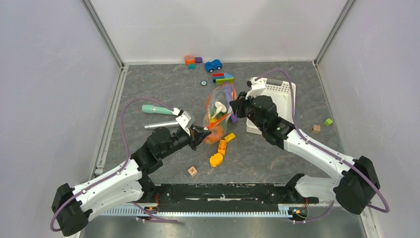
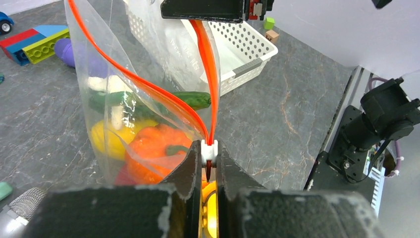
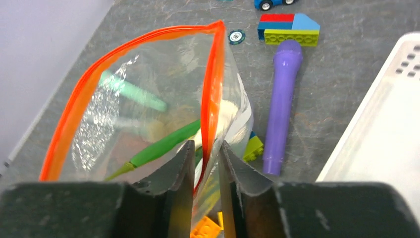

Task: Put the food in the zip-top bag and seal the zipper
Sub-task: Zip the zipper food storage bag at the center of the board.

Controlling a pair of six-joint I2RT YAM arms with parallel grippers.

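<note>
I see, by colour:
- bag (image 2: pixel 114 59): clear
- zipper (image 2: pixel 212 74): orange-red
- pumpkin (image 2: pixel 153 148): orange
- squash (image 2: pixel 106 136): yellow
- cucumber (image 2: pixel 190 99): dark green
- basket (image 2: pixel 242 49): white, dotted with holes
- tool (image 3: pixel 282 104): purple
- bricks (image 3: pixel 287 27): red, blue, lime
- table (image 2: pixel 277 114): grey, marble-veined

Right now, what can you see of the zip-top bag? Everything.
The zip-top bag is clear, floppy plastic, held by the left claw. The left claw pinches one end of its orange-red zipper, at a small white piece. The right claw is opening around the strip farther along. The two lips bow apart, so the mouth is open and unsealed. Inside are an orange pumpkin, a yellow squash and a green cucumber.
</note>
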